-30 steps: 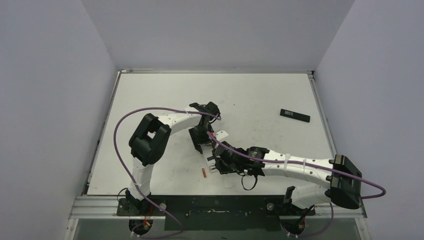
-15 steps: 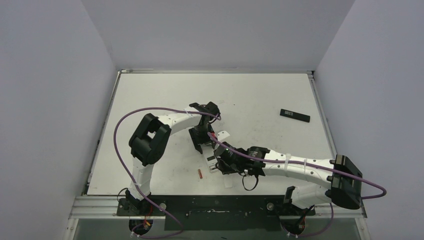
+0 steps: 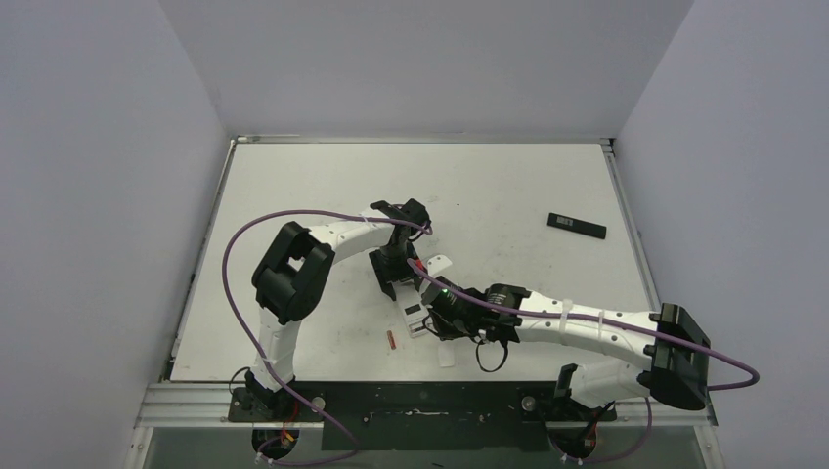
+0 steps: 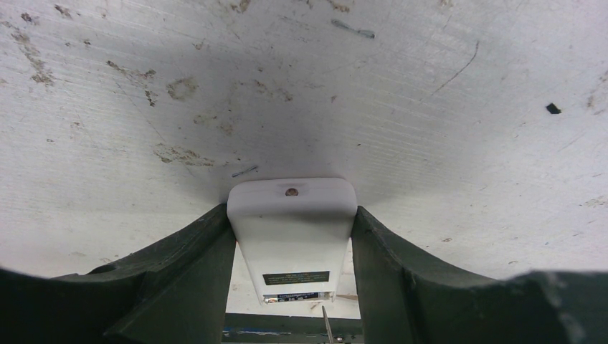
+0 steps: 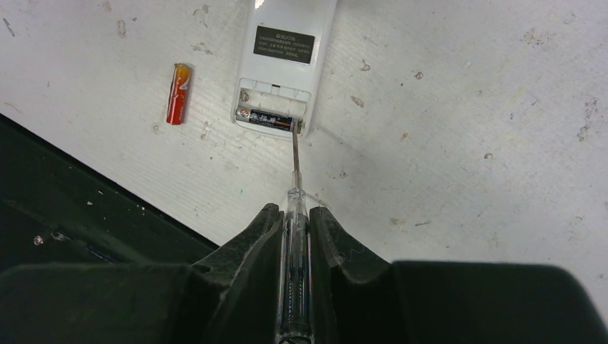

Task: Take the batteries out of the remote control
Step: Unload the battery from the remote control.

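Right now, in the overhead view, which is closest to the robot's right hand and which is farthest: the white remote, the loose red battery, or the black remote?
From the right hand:
1. white remote, right in front, at the tip of the tool it holds.
2. loose red battery, lying a little further left.
3. black remote, far off toward the right rear.

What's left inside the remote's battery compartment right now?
One dark battery sits in the slot nearest the remote's end; the other slot looks empty. The screwdriver tip covers its right end. A red battery lies outside on the table.
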Controlling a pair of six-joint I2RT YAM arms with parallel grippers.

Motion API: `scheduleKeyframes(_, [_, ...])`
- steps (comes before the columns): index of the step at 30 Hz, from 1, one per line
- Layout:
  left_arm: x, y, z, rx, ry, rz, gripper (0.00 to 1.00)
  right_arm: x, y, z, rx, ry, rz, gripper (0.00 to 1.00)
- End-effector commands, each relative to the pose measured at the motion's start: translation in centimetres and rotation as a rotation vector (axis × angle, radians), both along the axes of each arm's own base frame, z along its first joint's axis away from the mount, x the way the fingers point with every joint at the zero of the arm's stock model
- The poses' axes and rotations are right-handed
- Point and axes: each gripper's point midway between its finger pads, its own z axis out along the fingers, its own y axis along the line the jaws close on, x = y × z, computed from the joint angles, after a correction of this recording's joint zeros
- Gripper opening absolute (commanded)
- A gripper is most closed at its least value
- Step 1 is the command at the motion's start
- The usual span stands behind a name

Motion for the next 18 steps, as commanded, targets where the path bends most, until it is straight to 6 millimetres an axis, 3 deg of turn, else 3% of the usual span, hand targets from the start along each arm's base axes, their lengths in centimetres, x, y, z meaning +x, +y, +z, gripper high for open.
scheduleKeyframes(1, [1.0, 0.5, -1.2, 0.041, -0.042, 0.019, 0.00, 0.7, 0.6, 1.6, 0.028, -0.035, 0.001, 0.05])
scheduleKeyframes(18, [0.8, 0.6, -1.5, 0.044, -0.033, 0.020, 0.00, 0.4, 1.3, 0.0, 0.021, -0.008, 0.025, 0.05])
